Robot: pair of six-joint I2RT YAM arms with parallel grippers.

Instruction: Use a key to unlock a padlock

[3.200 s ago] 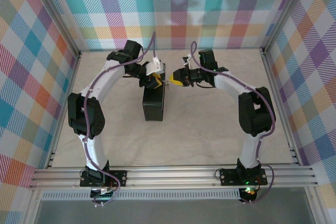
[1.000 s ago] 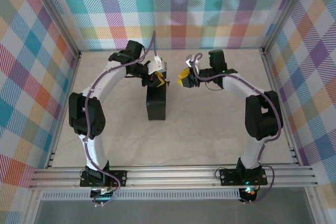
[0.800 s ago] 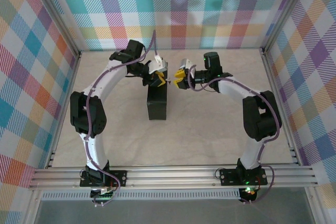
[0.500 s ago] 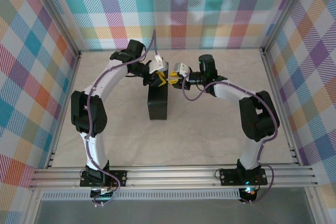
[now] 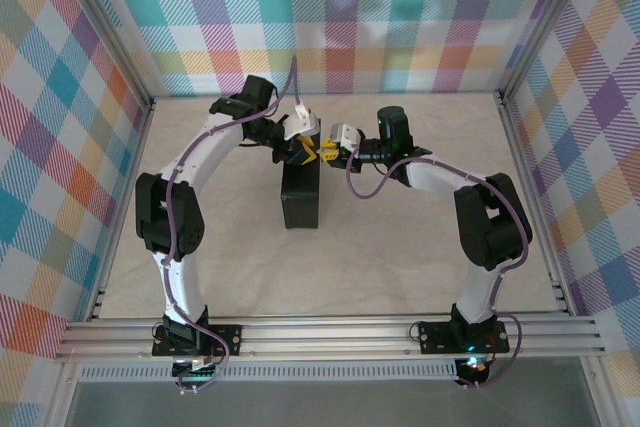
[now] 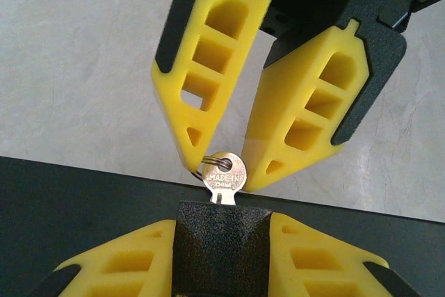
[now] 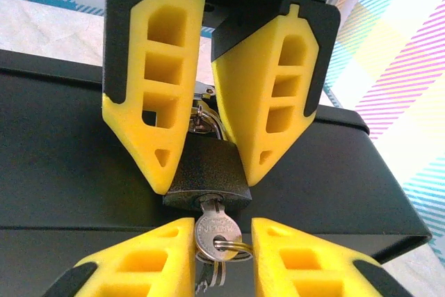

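The left gripper was clamped on the small padlock, its yellow plastic fingers pressing the two sides of the dark, squarish, rough-textured body. The padlock's silvery metal shackle showed between those fingers, on the side away from the key. The padlock was held over the far end of the long black rectangular box, which lay on the pale, marbled table between the two arms, in the far middle of the scene.

The small, flat, silvery key was in the padlock, with its blade pushed in and its round head sticking out toward the right arm. A thin wire ring hung through the hole in the head.

The right gripper faced the left one tip to tip. Its yellow fingers stood narrowly apart on either side of the key's head. One touched the head's edge; the other was just beside it. Whether they were already pinching the key could not be told.
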